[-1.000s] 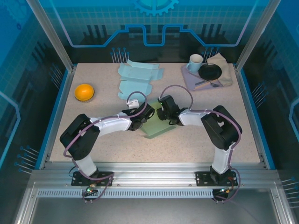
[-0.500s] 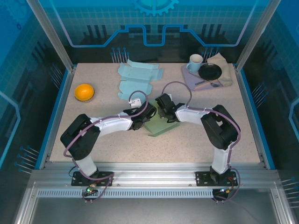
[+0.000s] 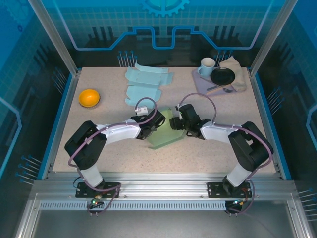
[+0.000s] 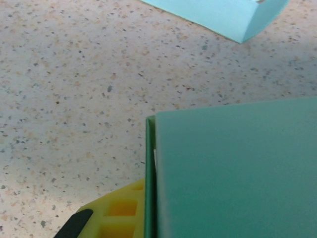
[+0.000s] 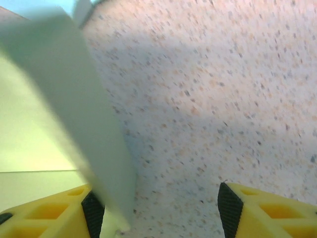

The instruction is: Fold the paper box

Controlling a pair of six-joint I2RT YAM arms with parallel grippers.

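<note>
The green paper box (image 3: 164, 134) lies partly folded at the table's middle, between both grippers. My left gripper (image 3: 157, 121) is at its left edge. In the left wrist view a green panel (image 4: 233, 168) fills the lower right, pressed against one yellow finger (image 4: 116, 213); the other finger is hidden behind the paper. My right gripper (image 3: 177, 122) is at the box's upper right edge and stands open (image 5: 156, 203). A pale green flap (image 5: 74, 99) stands up against its left finger, and bare table lies between the pads.
Flat pale blue box blanks (image 3: 147, 82) lie at the back middle, one edge showing in the left wrist view (image 4: 223, 15). An orange bowl (image 3: 89, 97) sits at the left. A white mug (image 3: 207, 65), black plate (image 3: 223, 76) and beige cloth (image 3: 238, 69) occupy the back right.
The right arm's elbow swung out to the right and its gripper shifted slightly right along the box. The box's right side moved slightly left and toward the front. The left arm barely moved.
</note>
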